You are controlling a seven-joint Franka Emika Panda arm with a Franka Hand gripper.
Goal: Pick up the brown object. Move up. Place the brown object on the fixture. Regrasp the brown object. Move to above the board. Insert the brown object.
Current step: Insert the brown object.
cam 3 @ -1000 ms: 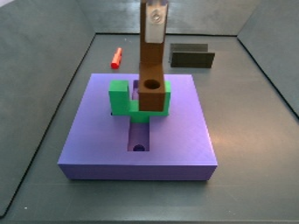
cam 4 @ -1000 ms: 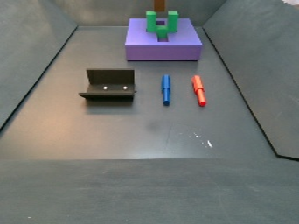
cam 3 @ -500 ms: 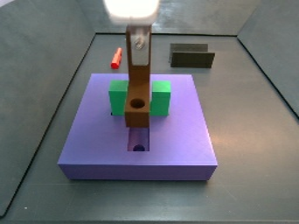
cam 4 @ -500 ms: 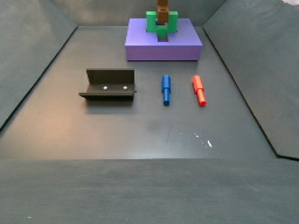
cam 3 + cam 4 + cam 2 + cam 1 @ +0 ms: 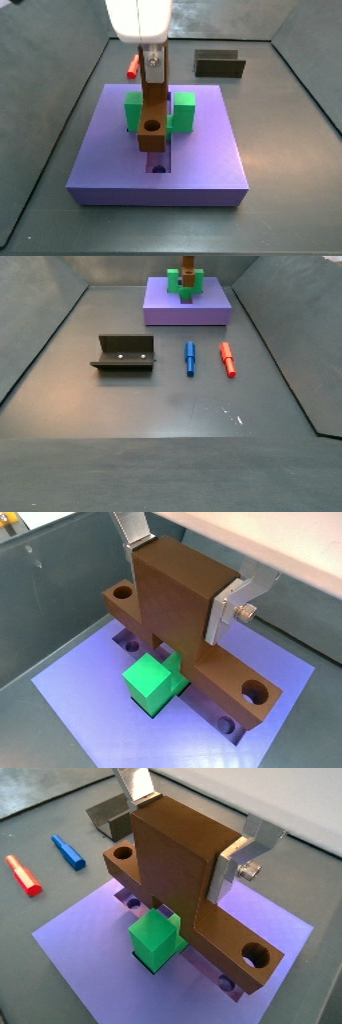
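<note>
Lowering brown object (image 5: 152, 112) toward board (image 5: 201, 165) slot | gripper (image 5: 198, 836) fingers clamping it | green block (image 5: 181, 112) flanks

The gripper (image 5: 194, 828) above the board has brushed, bare-metal silver finger plates (image 5: 134, 782). Between them, the orange-brown blocky bar (image 5: 181, 863) looks like matt, smooth plastic. The periwinkle-purple square slab (image 5: 201, 165) looks equally matt. The dark grey floor (image 5: 201, 406) shows a faint sheen.

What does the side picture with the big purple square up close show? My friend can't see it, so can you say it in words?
The gripper holds the brown object upright over the slot in the purple board, beside a green block. Behind the board, on the grey floor, are the dark fixture and a red pen.
</note>
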